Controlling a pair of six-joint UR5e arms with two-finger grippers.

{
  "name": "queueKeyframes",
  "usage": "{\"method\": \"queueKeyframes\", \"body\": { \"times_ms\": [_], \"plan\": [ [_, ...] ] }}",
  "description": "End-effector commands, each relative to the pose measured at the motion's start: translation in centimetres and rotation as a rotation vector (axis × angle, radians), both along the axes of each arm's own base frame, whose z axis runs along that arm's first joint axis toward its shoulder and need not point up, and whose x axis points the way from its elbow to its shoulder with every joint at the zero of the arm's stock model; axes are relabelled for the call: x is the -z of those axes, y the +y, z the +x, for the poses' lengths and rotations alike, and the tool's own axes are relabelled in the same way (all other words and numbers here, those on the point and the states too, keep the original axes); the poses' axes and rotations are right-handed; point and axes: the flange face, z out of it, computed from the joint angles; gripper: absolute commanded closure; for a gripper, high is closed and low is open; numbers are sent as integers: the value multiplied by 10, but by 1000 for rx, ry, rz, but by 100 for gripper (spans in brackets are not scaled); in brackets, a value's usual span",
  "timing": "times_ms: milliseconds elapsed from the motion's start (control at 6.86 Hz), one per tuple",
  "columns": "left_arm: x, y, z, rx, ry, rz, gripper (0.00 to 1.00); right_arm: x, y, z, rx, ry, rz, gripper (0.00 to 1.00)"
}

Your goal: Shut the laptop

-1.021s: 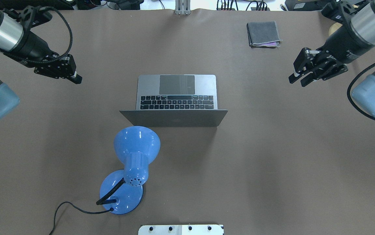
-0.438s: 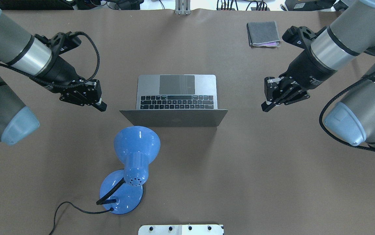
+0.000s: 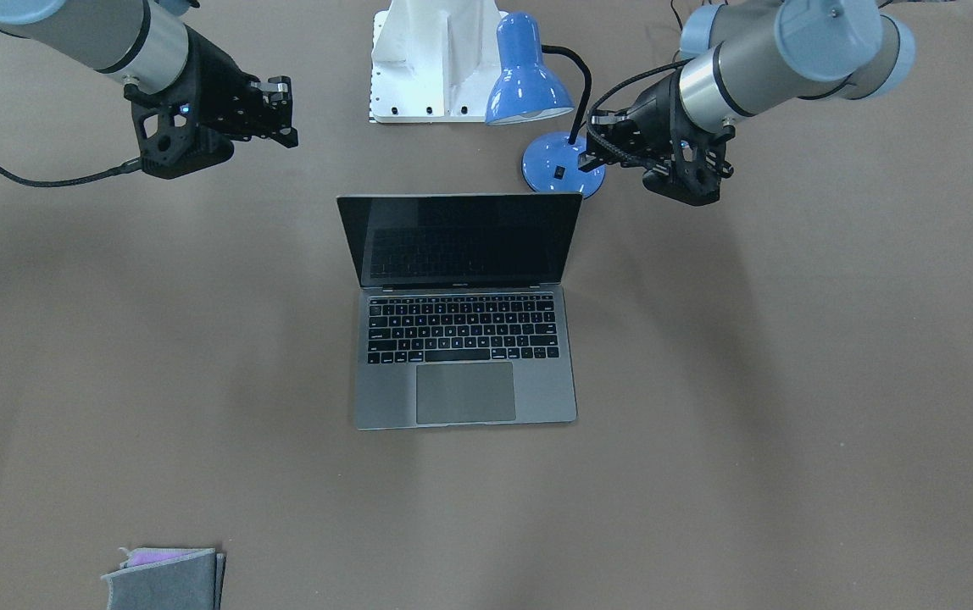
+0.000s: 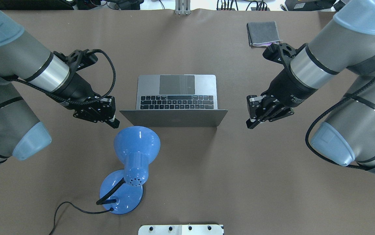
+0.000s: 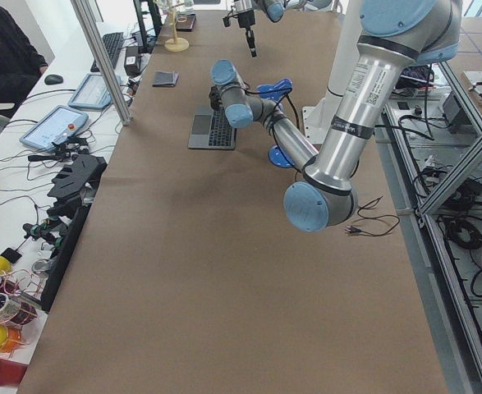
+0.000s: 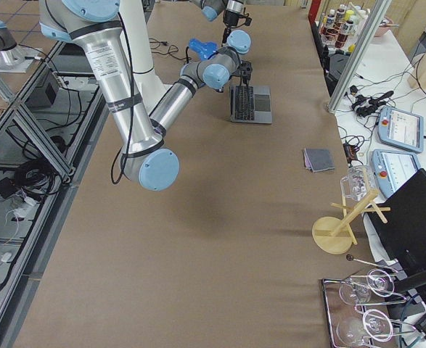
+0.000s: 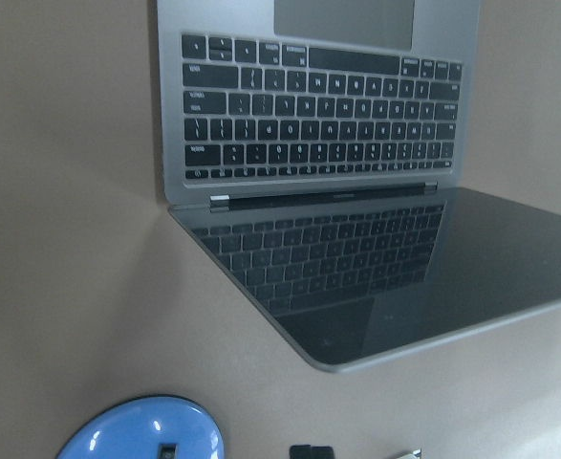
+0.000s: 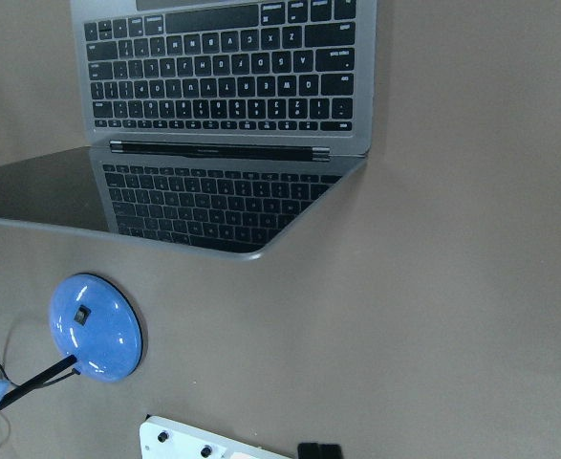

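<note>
Over the last second my left gripper [image 4: 113,122] has come in from the far left of the table [image 4: 187,169], moving rightward and nearer, and now hangs just beside the left end of the laptop [image 4: 174,118] lid's top edge. My right gripper [image 4: 249,114] has made the mirror move from the far right, leftward and nearer, and now stands near the lid's right end, apart from it. My left arm [image 4: 43,71] and right arm [image 4: 318,62] reach further in over the table than before.

Both wrist views cut the trackpad of the slim grey metal laptop [image 7: 309,143] at the top edge, and from overhead its raised lid hides the screen. The folded grey cloth [image 3: 164,580] runs off the front view's bottom edge. The left gripper [image 4: 115,123] and right gripper [image 4: 249,124] have their jaws shut.
</note>
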Motion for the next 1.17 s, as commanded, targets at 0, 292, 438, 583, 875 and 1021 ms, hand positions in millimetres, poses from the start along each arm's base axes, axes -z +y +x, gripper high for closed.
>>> {"method": "queueKeyframes", "body": {
  "times_ms": [0, 292, 438, 583, 875, 1021],
  "plan": [
    [7, 17, 23, -35, -4, -29, 100, 10, 20, -37, 17, 19, 56, 100],
    [12, 26, 44, -64, -10, -45, 100, 19, 9, -59, 6, 34, 70, 100],
    [11, 25, 47, -66, -13, -47, 100, 24, -1, -69, -13, 44, 81, 100],
    [13, 22, 52, -66, -13, -47, 100, 27, -9, -75, -28, 43, 96, 100],
    [13, 20, 54, -68, -14, -45, 100, 26, -23, -73, -52, 23, 115, 100],
    [20, 16, 53, -61, -6, -36, 100, 29, -32, -67, -71, 20, 118, 100]
  ]
}}
